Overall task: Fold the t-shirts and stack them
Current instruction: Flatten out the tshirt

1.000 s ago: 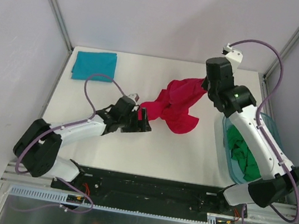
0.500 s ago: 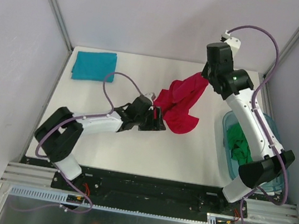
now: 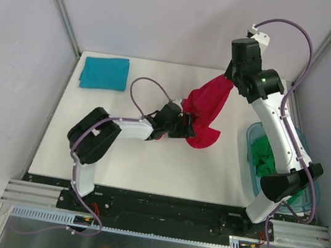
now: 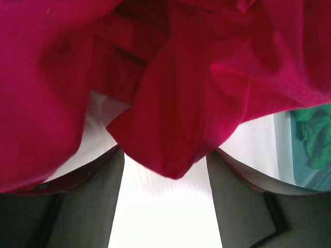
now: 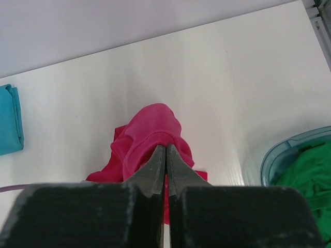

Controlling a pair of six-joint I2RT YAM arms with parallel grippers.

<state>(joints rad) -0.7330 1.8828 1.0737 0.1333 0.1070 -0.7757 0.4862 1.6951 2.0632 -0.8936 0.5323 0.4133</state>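
Observation:
The crimson-red t-shirt point(image 3: 208, 108) hangs bunched from my right gripper point(image 3: 226, 81), which is shut on its top fold point(image 5: 155, 129) above the table; its lower part rests on the table. My left gripper point(image 3: 185, 127) reaches in low from the left. Its jaws stand open on either side of a hanging corner of the red cloth point(image 4: 170, 150), and its fingers point(image 4: 88, 206) are not pinching it. The teal-blue t-shirt point(image 3: 104, 72) lies folded at the far left corner. The bright green t-shirt point(image 3: 266, 161) is crumpled in the tub.
The see-through blue-green plastic tub point(image 3: 248, 136) stands at the table's right edge, under the right arm. Metal frame posts and pale walls close in the back and sides. The white table point(image 3: 147, 165) shows in front of the left arm.
The left arm has swung right and forward until its jaws are at the red shirt's lower corner. The right gripper has lifted the shirt a little higher and further back.

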